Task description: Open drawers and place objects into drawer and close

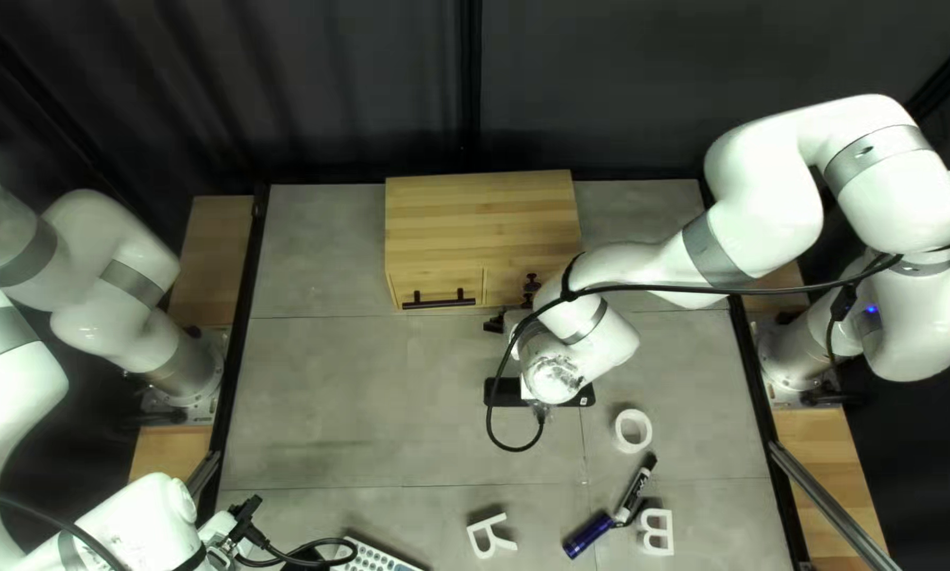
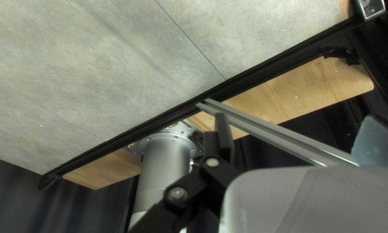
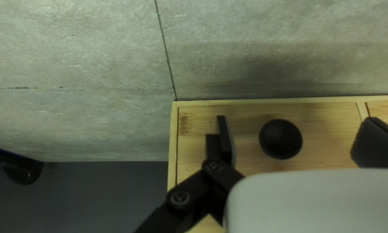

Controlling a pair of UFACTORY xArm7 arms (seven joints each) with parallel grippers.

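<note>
A wooden cabinet point(image 1: 480, 227) stands at the table's far side, its left drawer bearing a black bar handle point(image 1: 439, 300). By its front right part is my right gripper point(image 1: 513, 305). In the right wrist view my right gripper point(image 3: 295, 140) is open over the drawer front point(image 3: 327, 116), with a round black knob point(image 3: 280, 139) between its fingers, touching neither. My left gripper point(image 1: 244, 529), low at the left of the top left view, is open and empty in the left wrist view point(image 2: 295, 136). White letters point(image 1: 491, 536), a white ring point(image 1: 632, 430) and markers point(image 1: 588, 534) lie on the table.
A black flat object point(image 1: 506, 392) lies partly under my right arm. Part of a light keyboard point(image 1: 374, 557) shows at the near edge, beside my left gripper. A metal rail point(image 2: 267, 131) and my left arm's base point(image 2: 166, 155) appear in the left wrist view.
</note>
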